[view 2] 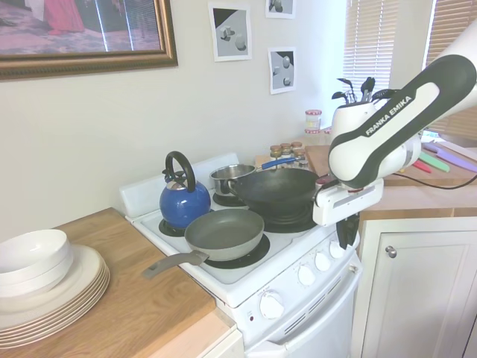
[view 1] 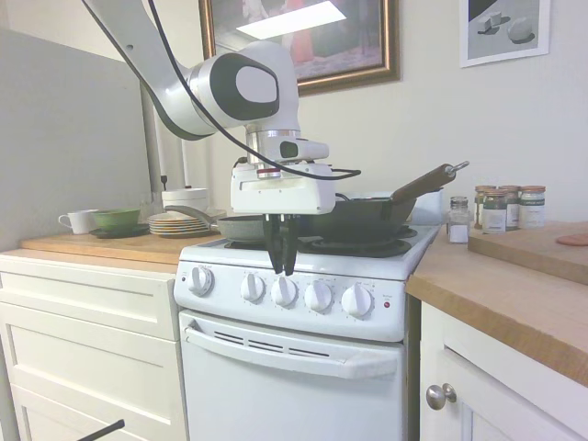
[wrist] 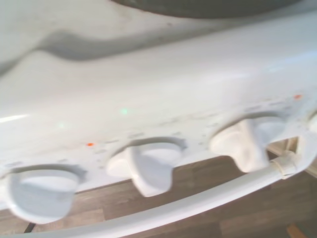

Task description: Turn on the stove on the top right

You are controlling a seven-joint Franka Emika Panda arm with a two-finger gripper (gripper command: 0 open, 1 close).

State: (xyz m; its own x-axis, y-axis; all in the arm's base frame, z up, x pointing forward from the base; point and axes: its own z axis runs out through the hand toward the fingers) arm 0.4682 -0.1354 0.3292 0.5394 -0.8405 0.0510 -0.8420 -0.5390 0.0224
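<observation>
Jaws nearly closed, gripper (view 1: 280, 272) just above stove (view 1: 303, 367) knobs (view 1: 284, 291).

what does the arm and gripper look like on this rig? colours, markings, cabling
The arm is glossy white with black joint bands and "FRANKA EMIKA" printed in white on the black band. A black cable runs along it to the wrist. The gripper has a boxy white body and two slim black jaws. A dark red ring shows between wrist and gripper body.
</observation>
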